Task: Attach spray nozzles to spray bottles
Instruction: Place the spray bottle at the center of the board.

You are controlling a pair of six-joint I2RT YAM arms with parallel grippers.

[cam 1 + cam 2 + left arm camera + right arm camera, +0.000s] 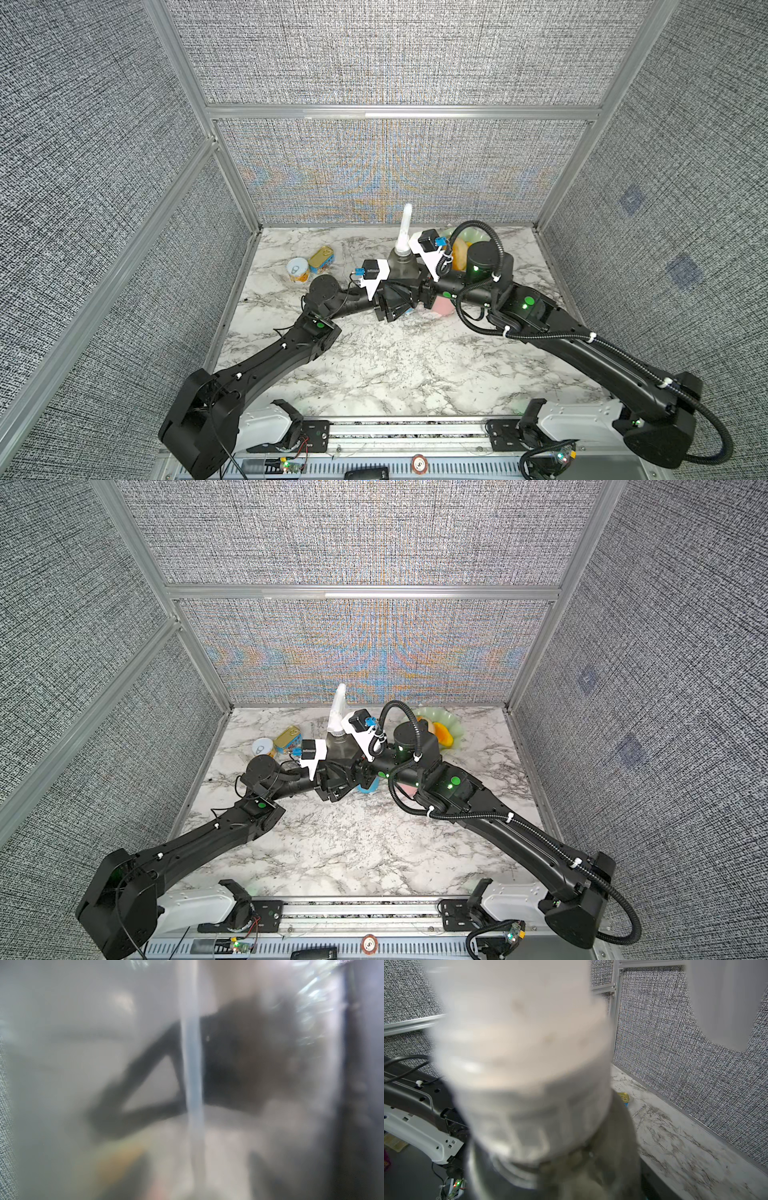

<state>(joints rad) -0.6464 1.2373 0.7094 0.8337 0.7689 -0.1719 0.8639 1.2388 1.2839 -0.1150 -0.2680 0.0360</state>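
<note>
My left claw (pixel 394 297) holds the grey bottle (pixel 402 269) upright. Its white nozzle (pixel 403 235) sits at 11 o'clock from my right claw (pixel 418 280), whose spread I cannot tell.

Blur takes the left wrist view. The left wrist view peers through the smoky wall of the grey bottle (pixel 83 1022), with only a pale tube (pixel 192 1064) distinct. The white nozzle (pixel 525 1059) fills the right wrist view. In both top views the left arm (pixel 270 361) and right arm (pixel 582 349) hide that bottle's base and most of a pink bottle (pixel 442 308), a blue bottle (pixel 369 788) and a green bowl (pixel 455 723).
</note>
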